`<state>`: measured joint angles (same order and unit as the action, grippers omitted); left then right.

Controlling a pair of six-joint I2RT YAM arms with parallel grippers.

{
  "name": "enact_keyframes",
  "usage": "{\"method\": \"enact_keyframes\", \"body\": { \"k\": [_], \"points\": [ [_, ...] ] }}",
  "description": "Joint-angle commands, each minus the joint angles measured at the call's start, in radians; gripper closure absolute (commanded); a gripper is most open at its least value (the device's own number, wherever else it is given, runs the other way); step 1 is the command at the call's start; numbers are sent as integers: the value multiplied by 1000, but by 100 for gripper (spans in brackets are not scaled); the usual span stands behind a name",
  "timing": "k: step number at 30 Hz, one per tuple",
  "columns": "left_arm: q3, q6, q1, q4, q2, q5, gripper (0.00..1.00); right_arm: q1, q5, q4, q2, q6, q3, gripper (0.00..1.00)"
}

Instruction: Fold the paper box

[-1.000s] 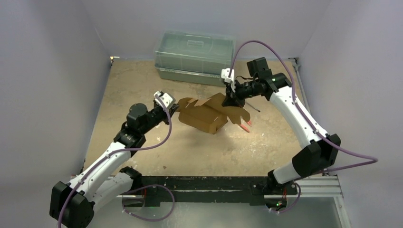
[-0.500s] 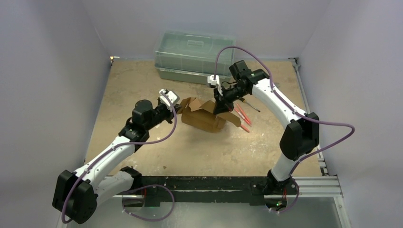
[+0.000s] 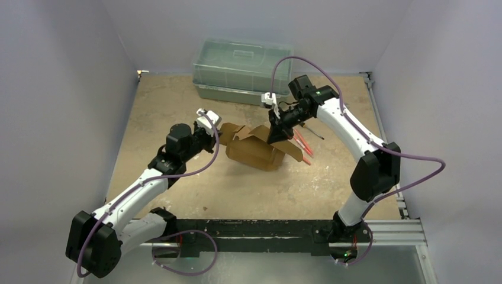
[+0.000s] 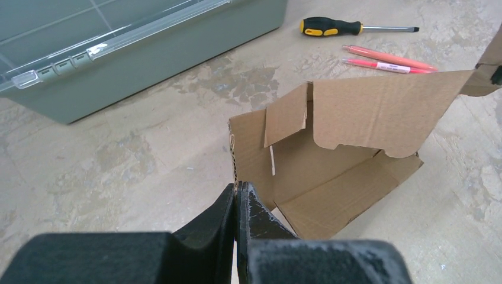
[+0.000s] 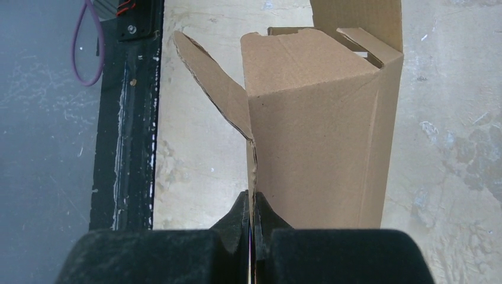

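Occupying the middle of the tabletop (image 3: 237,186), slightly nearer the far edge than the near one: one paper box (image 3: 256,155), plain brown thin cardboard, partly erected, lying on its side with flaps loose at both ends; one scalloped flap stands up on its far side, another hangs toward the right edge; whether its underside rests on the surface or is held just clear cannot be told from above. Left gripper (image 4: 237,192): fingers pressed together on the thin cardboard edge at the box's left end, the open interior of the box facing its camera. Right gripper (image 5: 252,204): fingers likewise pinched tight on the free edge of the box's raised lid flap, a flap splaying out just left of the pinch; both arms reach in from the near edge and meet the box from opposite sides. Plastic container (image 3: 243,70), translucent green-grey, lidded, latched: against the far edge, about midway along it, apart from the box. Screwdriver (image 4: 331,26), black and yellow handle, lying flat right of the container's near right corner; three red pens (image 4: 388,62), lying side by side just beside the screwdriver, between the box and the right edge, close to the box's right-hand flap.
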<state>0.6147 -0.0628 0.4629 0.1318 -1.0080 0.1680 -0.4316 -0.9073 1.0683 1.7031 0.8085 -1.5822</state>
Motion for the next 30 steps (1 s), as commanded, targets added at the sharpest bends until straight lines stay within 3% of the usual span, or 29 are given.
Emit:
{"method": "enact_keyframes", "body": {
  "k": [1,4,5,6,11,21,23,24,26,27,30],
  "points": [
    [37,-19,-3,-4,-6,8,100,10,37,23,-57,-27,-27,100],
    [46,-49,-3,-10,-14,32,100,20,127,-20,-76,-65,-34,100],
    [50,-56,-3,-16,-17,39,100,20,159,-45,-86,-83,-30,96],
    [54,-65,-3,-26,-20,54,100,21,228,-123,-118,-119,-10,85],
    [45,-65,-3,-26,-11,59,100,26,248,-161,-131,-128,14,69],
    [35,-60,-3,-14,0,84,100,27,189,-200,-85,-154,49,64],
    [30,-58,-3,-8,7,84,100,27,186,-210,-76,-166,59,65],
    [27,-58,-3,-7,11,84,100,27,171,-222,-76,-182,66,71],
    [24,-58,-3,-5,16,82,100,28,155,-227,-74,-201,70,95],
    [23,-59,-3,-4,19,81,100,27,139,-223,-74,-206,66,100],
    [20,-52,-3,6,22,79,100,27,68,-191,-79,-207,43,100]
  ]
}}
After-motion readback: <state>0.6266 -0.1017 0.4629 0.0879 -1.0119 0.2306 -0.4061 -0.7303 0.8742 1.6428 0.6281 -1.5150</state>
